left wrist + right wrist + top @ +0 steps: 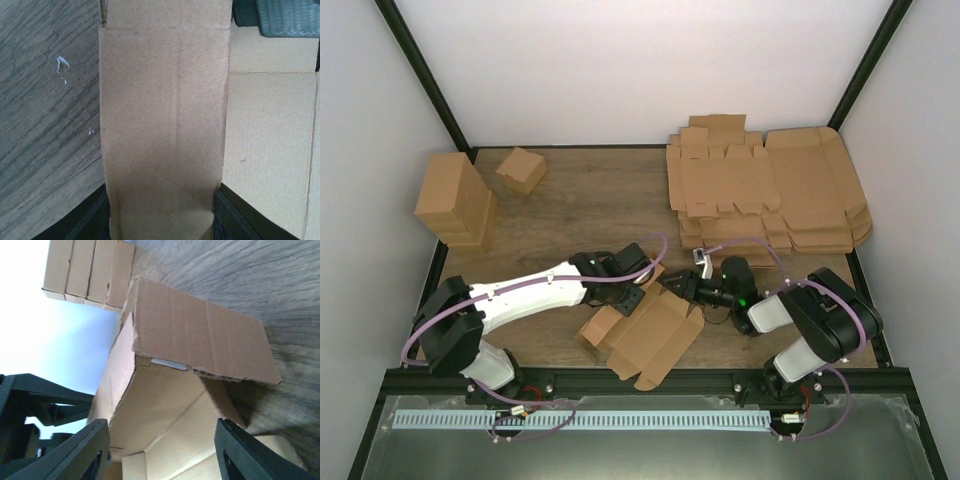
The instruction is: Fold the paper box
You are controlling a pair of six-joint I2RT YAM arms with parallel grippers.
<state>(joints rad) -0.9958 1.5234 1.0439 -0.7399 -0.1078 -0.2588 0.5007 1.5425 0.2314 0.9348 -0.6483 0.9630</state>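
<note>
The paper box [650,335] is a brown die-cut sheet lying partly folded at the near middle of the table, with some panels raised. My left gripper [638,292] is over its far left edge. In the left wrist view a long flap [165,125] runs between the spread fingers [95,220], filling the gap, and the left gripper [161,189] is closed on it. My right gripper [682,287] is at the sheet's far right edge. In the right wrist view the right gripper [161,425] is open and empty, its fingers either side of a raised panel [200,335] of the box.
A pile of flat brown sheets [770,190] lies at the back right. A tall cardboard block [455,200] stands at the back left, with a small folded carton [522,169] beside it. The two grippers are close together over the sheet.
</note>
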